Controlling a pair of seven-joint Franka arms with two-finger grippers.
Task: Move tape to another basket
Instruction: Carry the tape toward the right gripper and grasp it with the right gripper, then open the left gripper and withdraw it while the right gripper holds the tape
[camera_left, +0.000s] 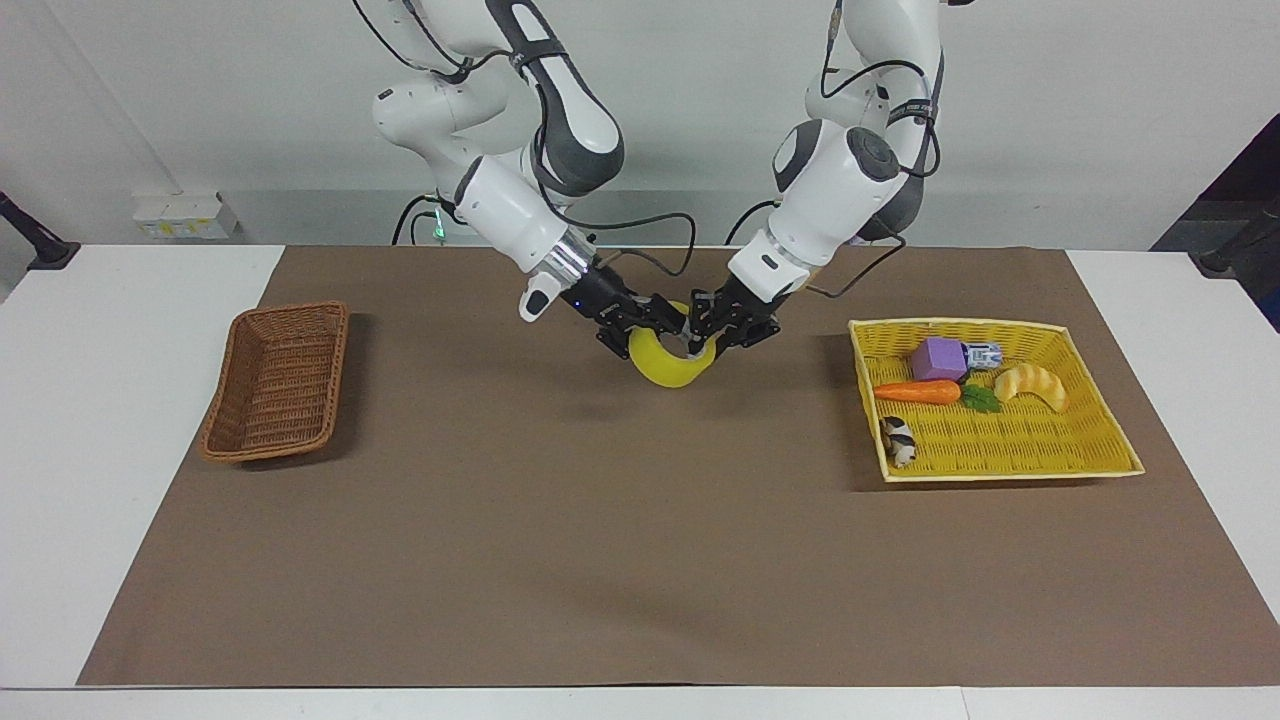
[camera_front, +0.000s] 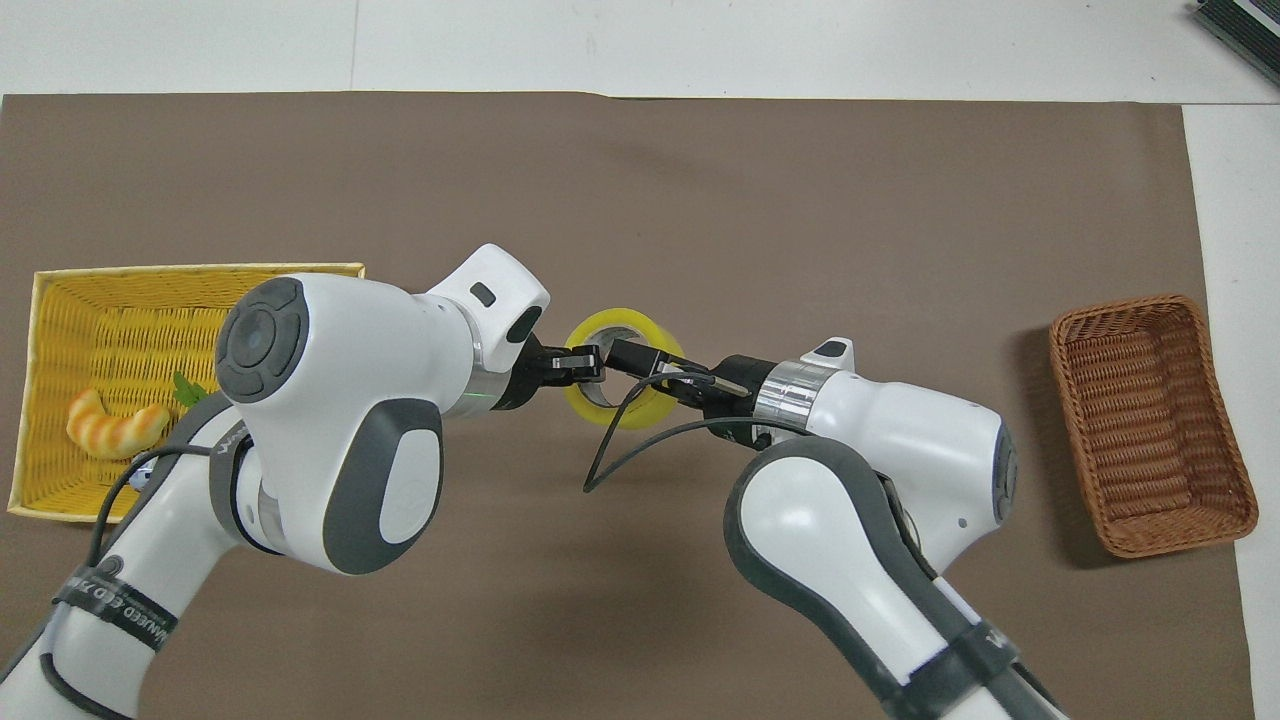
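Note:
The yellow tape (camera_left: 668, 370) (camera_front: 604, 413) hangs in the air over the middle of the brown mat, between both grippers. My right gripper (camera_left: 648, 326) (camera_front: 640, 360) is shut on the roll's rim, one finger inside the ring. My left gripper (camera_left: 712, 336) (camera_front: 585, 362) is at the rim on the roll's other edge, toward the left arm's end. The brown wicker basket (camera_left: 275, 380) (camera_front: 1150, 420) stands empty at the right arm's end of the mat.
A yellow tray basket (camera_left: 1010, 445) (camera_front: 60, 330) sits at the left arm's end. It holds a carrot (camera_left: 917, 392), a purple block (camera_left: 938, 358), a croissant toy (camera_left: 1032, 385) (camera_front: 115, 428) and a small black-and-white toy (camera_left: 898, 440).

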